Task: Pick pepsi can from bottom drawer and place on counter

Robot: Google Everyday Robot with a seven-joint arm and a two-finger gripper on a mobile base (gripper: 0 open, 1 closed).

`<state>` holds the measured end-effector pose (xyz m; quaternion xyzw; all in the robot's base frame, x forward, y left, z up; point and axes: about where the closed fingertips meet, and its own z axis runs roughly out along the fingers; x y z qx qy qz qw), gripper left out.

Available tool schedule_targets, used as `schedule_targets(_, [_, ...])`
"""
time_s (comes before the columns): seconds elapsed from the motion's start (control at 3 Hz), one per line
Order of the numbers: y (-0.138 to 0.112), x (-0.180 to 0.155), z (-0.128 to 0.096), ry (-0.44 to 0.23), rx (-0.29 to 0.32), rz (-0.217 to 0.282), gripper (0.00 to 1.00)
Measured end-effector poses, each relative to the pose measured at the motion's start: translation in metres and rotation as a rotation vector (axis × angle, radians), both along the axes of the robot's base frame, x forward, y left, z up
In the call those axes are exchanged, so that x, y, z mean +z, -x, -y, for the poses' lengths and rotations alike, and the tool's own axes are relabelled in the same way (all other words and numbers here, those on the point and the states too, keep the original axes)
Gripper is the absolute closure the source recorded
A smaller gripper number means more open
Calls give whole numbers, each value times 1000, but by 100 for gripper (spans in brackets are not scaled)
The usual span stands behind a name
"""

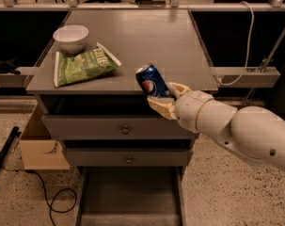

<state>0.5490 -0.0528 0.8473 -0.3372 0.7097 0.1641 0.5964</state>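
Note:
My gripper (pixel 164 98) is shut on the pepsi can (pixel 151 80), a blue can with a red-white-blue logo. It holds the can tilted, at the counter's front edge, about level with the counter (pixel 142 36) top. The white arm (pixel 236 128) reaches in from the right. The bottom drawer (pixel 130 197) is pulled open below the two knobbed drawers, and what shows of its grey tray holds nothing.
A white bowl (pixel 70 37) and a green chip bag (pixel 83 66) lie on the counter's left side. A cardboard box (pixel 38 142) stands on the floor to the left of the cabinet. A white cable (pixel 245 41) hangs at the right by a shelf (pixel 245 72).

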Motion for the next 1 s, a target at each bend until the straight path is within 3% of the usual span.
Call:
schedule_targets(0.33, [-4, 15, -2, 4, 14, 13, 100])
schedule_targets(0.67, [-40, 65, 1, 52, 17, 57, 100])
schedule_targets(1.0, [-56, 66, -3, 63, 26, 56, 100])
